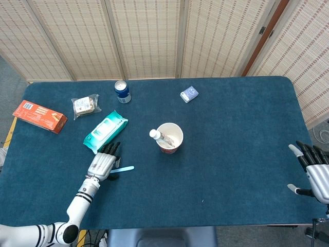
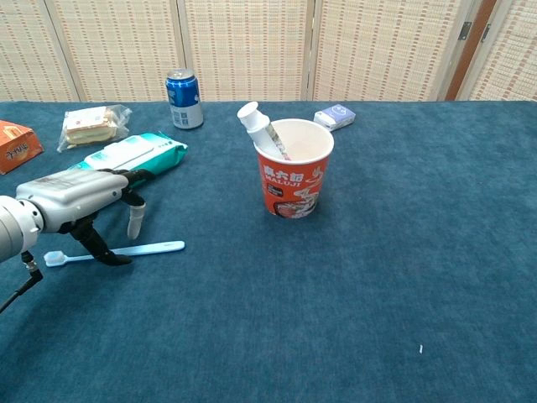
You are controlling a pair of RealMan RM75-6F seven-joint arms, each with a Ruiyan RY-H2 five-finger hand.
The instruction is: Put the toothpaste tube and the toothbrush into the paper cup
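toothbrush [image 2: 126,249]: light blue and thin, lying flat on the table [image 2: 352,277] left of the cup, bristle end pointing to your left; its handle shows past your left hand in the head view [image 1: 124,168].
tube [image 2: 256,126]: white with a white cap, leaning in the cup, cap end sticking out over the left rim.
cup [image 2: 294,168]: orange-red printed paper, white inside, upright near the table's middle [image 1: 169,137].
left hand [image 2: 80,197]: you have it over the toothbrush, palm down, fingers spread and angled to the table; a dark fingertip [image 2: 113,257] sits at the brush, but whether it pinches it, you cannot tell.
right hand [image 1: 314,170]: at the table's right edge, fingers apart, holding nothing, well apart from the cup.
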